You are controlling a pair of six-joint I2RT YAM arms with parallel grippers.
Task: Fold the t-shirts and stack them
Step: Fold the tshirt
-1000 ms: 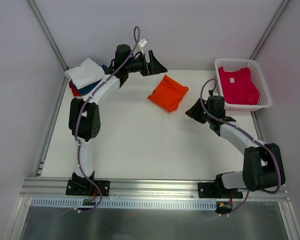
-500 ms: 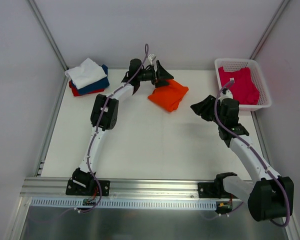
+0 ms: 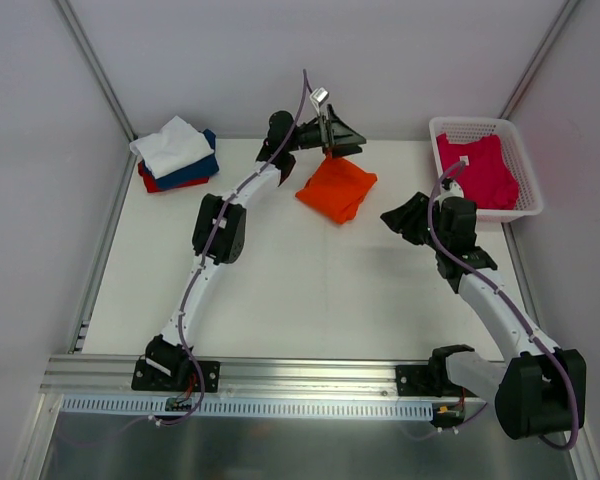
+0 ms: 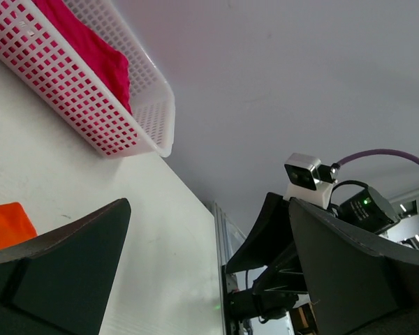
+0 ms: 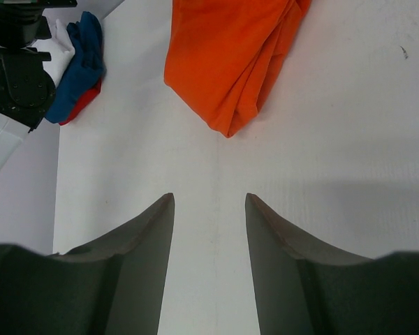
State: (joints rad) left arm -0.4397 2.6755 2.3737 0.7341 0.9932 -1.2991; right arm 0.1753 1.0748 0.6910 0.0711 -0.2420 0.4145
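Orange t-shirt [image 3: 337,190] on white table [image 3: 280,290], grey walls [image 3: 380,60]; left pincer [image 3: 345,140], right pincer [image 5: 209,197] gape empty.

A white table [image 3: 280,290] stands between plain pale grey walls [image 3: 380,60] (evenly lit), edged by aluminium rails [image 3: 310,372].

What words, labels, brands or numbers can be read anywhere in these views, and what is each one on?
No text can be read in any view.
White neck label on the magenta t-shirt in the basket: too small to read.
Orange t-shirt and folded stack: plain cloth, no print visible.
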